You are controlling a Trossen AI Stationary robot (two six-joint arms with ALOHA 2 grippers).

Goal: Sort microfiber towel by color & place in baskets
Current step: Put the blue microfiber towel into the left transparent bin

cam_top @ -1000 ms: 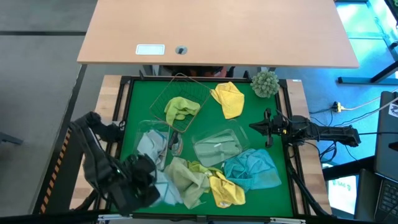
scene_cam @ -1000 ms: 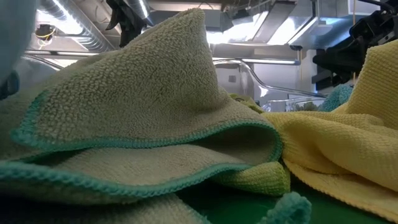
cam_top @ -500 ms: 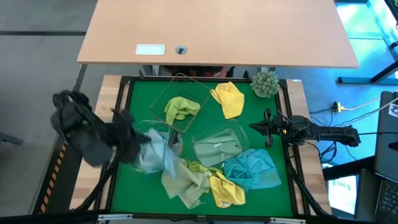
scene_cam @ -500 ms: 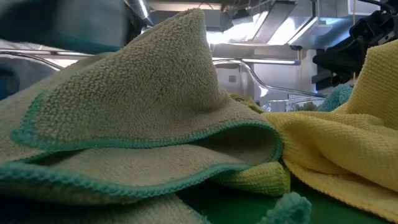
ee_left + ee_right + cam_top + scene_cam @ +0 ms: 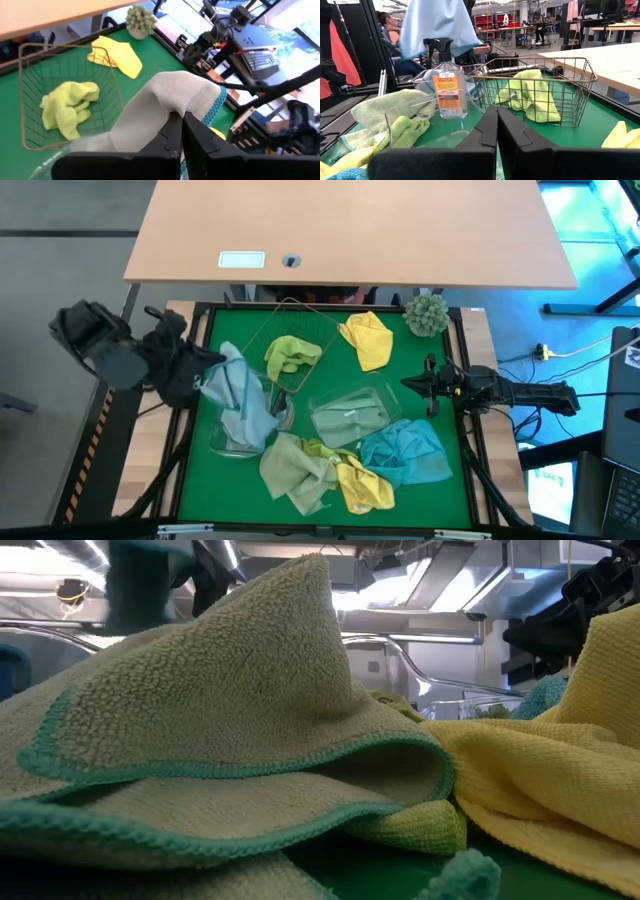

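My left gripper (image 5: 207,376) is shut on a light grey-blue towel (image 5: 238,398), held above the left clear tub (image 5: 222,442). The same towel (image 5: 437,22) shows hanging in the right wrist view. The wire mesh basket (image 5: 312,326) holds a lime green towel (image 5: 291,355). The second clear tub (image 5: 381,394) is empty. A yellow towel (image 5: 368,340) lies by the far edge and a teal one (image 5: 405,450) near the right. Olive, lime and yellow towels (image 5: 322,472) lie heaped at the near edge. My right gripper (image 5: 408,383) waits shut at the right. My left gripper pinches a raised fold of the grey-blue towel (image 5: 172,102) between its two shut fingers (image 5: 170,131), close to a teal-stitched edge (image 5: 218,99). The cloth is lifted clear of the table. It hangs slack below the fingers, its lower end over the left clear tub.
A spray bottle (image 5: 449,85) stands between the clear tubs and the wire basket. A fuzzy plant ball (image 5: 427,313) sits at the far right corner. In the low view an olive towel (image 5: 230,720) and a yellow one (image 5: 560,770) fill the foreground. A tan desk (image 5: 350,230) lies beyond the mat.
My left gripper has risen from the near left corner and moved toward the far edge, staying shut. The grey-blue towel has come up off the near heap with it and hangs over the left clear tub. The right arm has kept still.
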